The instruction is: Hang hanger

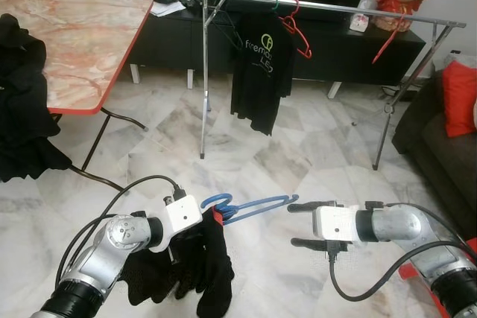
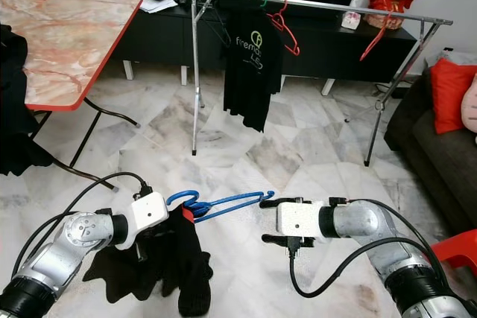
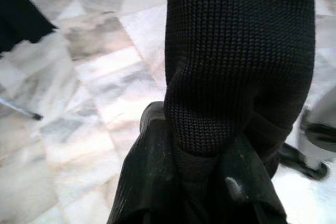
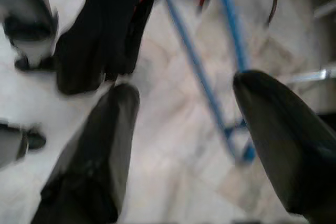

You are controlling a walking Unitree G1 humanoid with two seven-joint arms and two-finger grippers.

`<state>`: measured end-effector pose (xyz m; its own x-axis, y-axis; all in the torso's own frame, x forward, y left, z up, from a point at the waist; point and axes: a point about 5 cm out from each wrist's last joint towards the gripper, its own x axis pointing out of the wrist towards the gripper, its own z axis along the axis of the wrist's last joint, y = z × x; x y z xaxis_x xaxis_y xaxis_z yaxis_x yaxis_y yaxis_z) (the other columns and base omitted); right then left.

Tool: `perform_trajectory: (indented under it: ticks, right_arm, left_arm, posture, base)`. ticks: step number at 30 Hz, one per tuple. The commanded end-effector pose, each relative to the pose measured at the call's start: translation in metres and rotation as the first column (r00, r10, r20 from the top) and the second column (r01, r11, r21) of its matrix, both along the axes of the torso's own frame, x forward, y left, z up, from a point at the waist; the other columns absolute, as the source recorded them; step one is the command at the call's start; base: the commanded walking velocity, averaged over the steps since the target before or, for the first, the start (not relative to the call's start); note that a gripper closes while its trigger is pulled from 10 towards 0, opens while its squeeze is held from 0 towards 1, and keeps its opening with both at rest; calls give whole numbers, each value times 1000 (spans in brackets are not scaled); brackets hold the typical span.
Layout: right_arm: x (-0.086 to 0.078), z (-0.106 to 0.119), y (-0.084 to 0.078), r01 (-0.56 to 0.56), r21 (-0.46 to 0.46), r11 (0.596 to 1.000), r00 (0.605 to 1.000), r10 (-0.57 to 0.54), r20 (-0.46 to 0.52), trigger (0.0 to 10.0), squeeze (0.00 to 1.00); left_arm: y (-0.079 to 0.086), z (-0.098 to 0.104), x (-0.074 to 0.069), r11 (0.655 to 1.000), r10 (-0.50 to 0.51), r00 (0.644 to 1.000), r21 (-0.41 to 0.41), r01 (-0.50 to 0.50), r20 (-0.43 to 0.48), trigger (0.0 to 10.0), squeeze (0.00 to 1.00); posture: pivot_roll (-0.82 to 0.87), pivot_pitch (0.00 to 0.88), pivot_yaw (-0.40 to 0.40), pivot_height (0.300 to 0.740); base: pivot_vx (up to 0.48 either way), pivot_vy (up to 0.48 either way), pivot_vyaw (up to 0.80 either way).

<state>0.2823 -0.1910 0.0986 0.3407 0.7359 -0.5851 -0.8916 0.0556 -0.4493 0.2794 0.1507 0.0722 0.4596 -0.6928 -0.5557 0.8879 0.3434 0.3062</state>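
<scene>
blue hanger (image 1: 250, 208) sat low over the marble floor (image 1: 298, 161), well short of the clothes rail (image 1: 320, 7), with a black knit garment (image 1: 195, 262) draped off it. left gripper (image 1: 211, 216) was clamped on the garment beside the hanger's hook end. right gripper (image 1: 297, 225) sat just beside its far tip, fingers apart, not touching. on the rail hung a black t-shirt (image 1: 261, 72) and a red hanger (image 1: 297, 29).

Black t-shirt (image 1: 259, 72) on rail well beyond jaws: pale logo, lettering begins "firem"; rest unreadable; no other legible text
</scene>
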Motion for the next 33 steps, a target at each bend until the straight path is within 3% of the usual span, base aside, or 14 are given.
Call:
perform_trajectory:
  ticks: [1, 2, 4, 7, 9, 16, 20, 21, 23, 24, 27, 28, 30, 33]
  right_arm:
    - [3, 9, 2, -11, 25, 1000, 999, 10, 39, 10000, 820]
    - [3, 9, 6, -16, 29, 999, 999, 14, 50, 10000, 0]
    - [4, 9, 8, -20, 28, 999, 998, 18, 55, 10000, 0]
    - [1, 11, 26, -76, 66, 995, 996, 73, 43, 10000, 0]
    - [2, 10, 31, -75, 62, 995, 996, 73, 42, 10000, 0]
    - [3, 6, 39, -36, 124, 992, 999, 37, 2, 10000, 0]
    - [1, 3, 36, -39, 105, 994, 999, 40, -10, 10000, 0]
    - [1, 3, 35, -40, 103, 994, 999, 41, -14, 10000, 537]
    - [0, 3, 34, -40, 101, 994, 999, 42, -17, 10000, 537]
    - [1, 4, 32, -38, 103, 994, 999, 40, -22, 10000, 1000]
    - [3, 3, 27, -45, 46, 998, 999, 44, 9, 10000, 976]
    - [4, 2, 23, -57, 2, 998, 998, 57, 31, 10000, 0]
    - [7, 3, 19, -75, -48, 996, 994, 79, 79, 10000, 0]
    - [11, 10, 19, -83, -47, 995, 989, 89, 118, 10000, 0]
  left_arm:
    - [-14, 6, -1, 998, -68, 998, -14, 68, 3, 10000, 0]
    - [-16, 7, -3, 996, -86, 996, -12, 86, -5, 10000, 0]
    - [-17, 8, -3, 995, -98, 995, -9, 97, -8, 10000, 0]
    - [-26, 11, -3, 989, -146, 989, 7, 146, -3, 10000, 0]
    - [-30, 12, -2, 988, -155, 988, 10, 155, 8, 10000, 0]
    - [-39, 14, -3, 985, -174, 985, 6, 174, 20, 10000, 0]
    - [-42, 14, -4, 984, -180, 983, 3, 180, 20, 10000, 0]
    - [-42, 14, -4, 983, -182, 983, 3, 182, 20, 10000, 0]
    - [-42, 14, -4, 983, -183, 983, 4, 183, 21, 10000, 0]
    - [-43, 14, -5, 983, -186, 982, 5, 186, 20, 10000, 0]
    - [-44, 14, -6, 981, -193, 981, 5, 193, 16, 10000, 0]
    - [-44, 14, -6, 980, -197, 980, 5, 197, 14, 10000, 0]
    - [-45, 14, -6, 979, -202, 979, 9, 202, 12, 10000, 0]
    - [-44, 14, -7, 979, -205, 979, 13, 205, 9, 10000, 0]
  posture:
    - [-42, 0, -130, 740]
    - [-42, 0, -130, 740]
    - [-41, 0, -131, 740]
    - [-33, 0, -138, 740]
    - [-33, 0, -139, 740]
    - [-29, 0, -145, 740]
    - [-30, 0, -145, 740]
    - [-32, 0, -145, 740]
    - [-32, 0, -145, 740]
    - [-34, 0, -146, 740]
    - [-34, 0, -146, 740]
    - [-35, 0, -146, 740]
    - [-33, 0, -147, 740]
    - [-33, 0, -149, 740]
  base:
    - [0, 0, 0]
    - [0, 0, 0]
    - [0, 0, 0]
    - [0, 0, 0]
    - [0, 0, 0]
    - [0, 0, 0]
    - [0, 0, 0]
    - [0, 0, 0]
    - [0, 0, 0]
    - [0, 0, 0]
    - [0, 0, 0]
    - [0, 0, 0]
    - [0, 0, 0]
    - [0, 0, 0]
